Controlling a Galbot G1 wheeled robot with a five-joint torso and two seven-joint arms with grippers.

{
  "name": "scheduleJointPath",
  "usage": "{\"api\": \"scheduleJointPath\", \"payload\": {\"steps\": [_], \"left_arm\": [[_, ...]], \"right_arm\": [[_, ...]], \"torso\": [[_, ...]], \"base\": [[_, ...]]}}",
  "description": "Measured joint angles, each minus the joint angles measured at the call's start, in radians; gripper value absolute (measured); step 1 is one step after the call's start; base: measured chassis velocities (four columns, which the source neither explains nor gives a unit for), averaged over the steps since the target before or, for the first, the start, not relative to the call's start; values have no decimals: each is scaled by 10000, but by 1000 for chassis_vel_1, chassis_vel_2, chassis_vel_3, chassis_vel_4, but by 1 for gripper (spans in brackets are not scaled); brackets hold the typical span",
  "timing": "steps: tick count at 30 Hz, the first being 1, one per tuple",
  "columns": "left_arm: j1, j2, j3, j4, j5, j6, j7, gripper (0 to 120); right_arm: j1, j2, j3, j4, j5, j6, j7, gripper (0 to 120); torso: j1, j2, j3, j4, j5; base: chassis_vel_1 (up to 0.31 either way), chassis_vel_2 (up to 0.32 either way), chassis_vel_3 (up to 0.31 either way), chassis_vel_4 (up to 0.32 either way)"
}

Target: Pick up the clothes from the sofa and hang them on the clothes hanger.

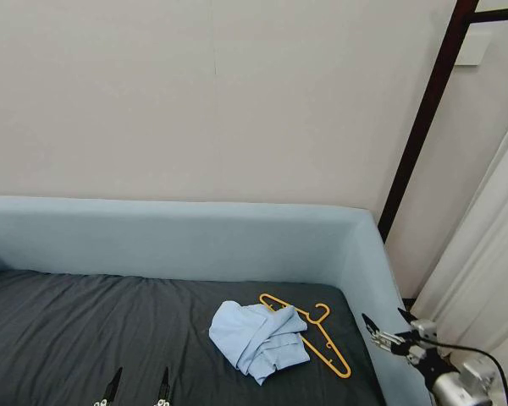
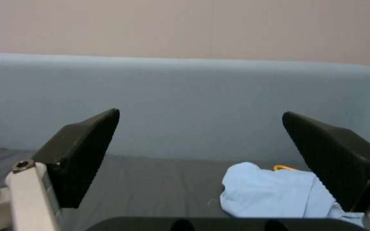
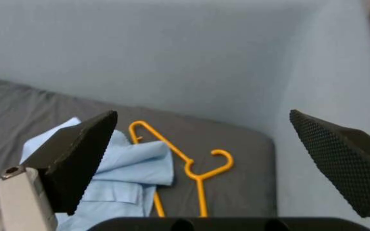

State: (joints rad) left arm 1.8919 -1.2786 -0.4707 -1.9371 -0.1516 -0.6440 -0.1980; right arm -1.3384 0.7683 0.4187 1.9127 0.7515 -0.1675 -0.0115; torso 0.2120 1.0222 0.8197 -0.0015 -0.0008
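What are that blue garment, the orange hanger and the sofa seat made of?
The blue garment looks like thin woven cloth, perhaps cotton: it is matte and lies in soft folds. The orange hanger appears to be plastic or coated wire: thin, smooth and evenly coloured. I cannot tell which. The sofa seat seems to be a dark grey matte fabric, lightly wrinkled.

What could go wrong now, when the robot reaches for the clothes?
1. The blue garment lies partly over the orange hanger, so a grasp might lift or drag the hanger too.
2. The right gripper, open, hangs near the sofa armrest and could bump it moving in.
The left gripper hovers open over the seat.
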Motion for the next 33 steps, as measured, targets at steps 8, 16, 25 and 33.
{"api": "scheduleJointPath", "payload": {"steps": [8, 16, 25, 33], "left_arm": [[194, -335, -98, 130, 130, -178, 2, 100], [576, -785, -323, 128, 280, -433, -56, 100], [825, -1105, -336, 87, 501, -508, -107, 100], [1134, -1196, -338, 18, 418, -559, -127, 100]], "right_arm": [[3238, -337, -3842, -1429, 325, -878, 142, 100], [5228, 1474, -6684, -3055, 919, -1153, 322, 100], [4633, 3029, -6264, -4478, 935, -782, 50, 100], [4531, 3728, -6126, -5390, 869, -532, -66, 84]], "torso": [[0, 0, 0, 4, -4], [1, 0, 0, 6, -3], [0, 0, -1, -1, -2], [0, 0, -2, 3, -3]], "base": [[0, 0, 0, 0], [0, 0, 0, 0], [0, 0, 0, 0], [0, 0, 0, 0]]}}
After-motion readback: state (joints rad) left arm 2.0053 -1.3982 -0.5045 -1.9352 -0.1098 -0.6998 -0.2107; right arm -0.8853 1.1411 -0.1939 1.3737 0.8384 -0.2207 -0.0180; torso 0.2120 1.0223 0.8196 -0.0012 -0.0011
